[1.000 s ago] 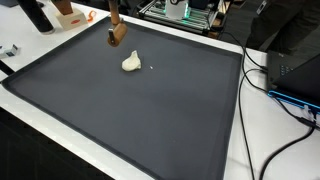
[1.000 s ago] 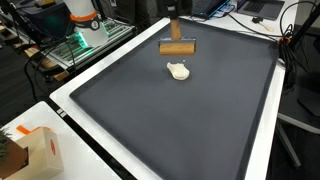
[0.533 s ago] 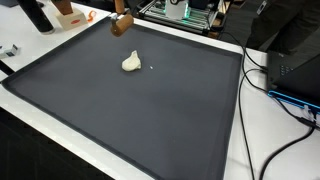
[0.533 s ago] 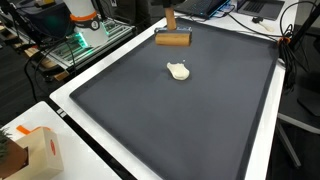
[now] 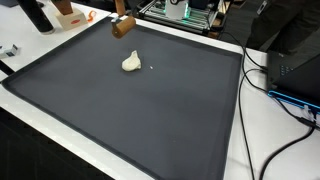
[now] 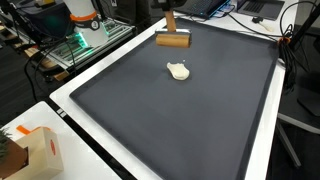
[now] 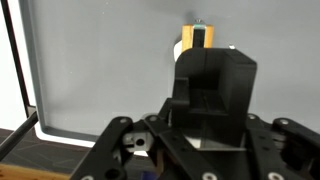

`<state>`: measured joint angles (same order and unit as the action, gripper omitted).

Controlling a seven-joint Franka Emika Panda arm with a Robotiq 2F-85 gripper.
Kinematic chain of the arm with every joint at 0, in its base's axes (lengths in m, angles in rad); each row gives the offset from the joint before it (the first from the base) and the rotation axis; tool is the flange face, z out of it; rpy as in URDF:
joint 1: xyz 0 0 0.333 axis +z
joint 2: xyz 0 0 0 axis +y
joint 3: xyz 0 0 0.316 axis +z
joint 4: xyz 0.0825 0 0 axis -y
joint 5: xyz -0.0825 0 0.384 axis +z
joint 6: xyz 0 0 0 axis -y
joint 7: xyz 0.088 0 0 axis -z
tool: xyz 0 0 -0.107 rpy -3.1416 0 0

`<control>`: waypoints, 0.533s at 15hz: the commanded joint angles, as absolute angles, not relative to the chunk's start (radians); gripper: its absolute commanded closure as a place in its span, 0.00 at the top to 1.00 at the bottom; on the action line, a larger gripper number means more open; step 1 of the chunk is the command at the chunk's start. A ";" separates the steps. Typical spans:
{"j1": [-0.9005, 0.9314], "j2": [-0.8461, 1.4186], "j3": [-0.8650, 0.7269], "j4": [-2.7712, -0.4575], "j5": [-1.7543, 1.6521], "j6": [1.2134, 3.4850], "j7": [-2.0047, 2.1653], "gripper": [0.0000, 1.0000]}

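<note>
A wooden tool, a short crossbar on a handle (image 6: pixel 173 39), hangs above the far edge of the dark mat (image 6: pixel 180 125) in both exterior views; it also shows as the wooden tool (image 5: pixel 122 27). A white lump (image 5: pixel 131 62) lies on the mat nearer than the tool; it is the same white lump (image 6: pixel 179 71). The arm is cut off by the top of both exterior views. In the wrist view my gripper (image 7: pixel 210 112) is shut on a black block that fills the space between its jaws, with the tool's wooden end (image 7: pixel 193 42) beyond it. The fingertips are hidden.
The mat has a white border (image 6: pixel 70 105). Green-lit electronics (image 5: pixel 185 12) stand behind the far edge. A black laptop and cables (image 5: pixel 290 75) lie off one side. An orange and white carton (image 6: pixel 32 152) sits by the near corner.
The wooden tool has risen and moved away from the white lump toward the mat's far edge. Over the last half second it has barely shifted. The lump has stayed put.
</note>
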<state>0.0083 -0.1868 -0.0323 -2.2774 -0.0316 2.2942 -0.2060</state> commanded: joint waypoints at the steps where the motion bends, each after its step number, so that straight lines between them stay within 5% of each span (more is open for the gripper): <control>1: 0.002 -0.143 -0.091 -2.219 0.148 2.225 -0.279 0.24; 8: -0.030 -0.025 -0.130 -2.122 0.423 2.111 -0.407 0.24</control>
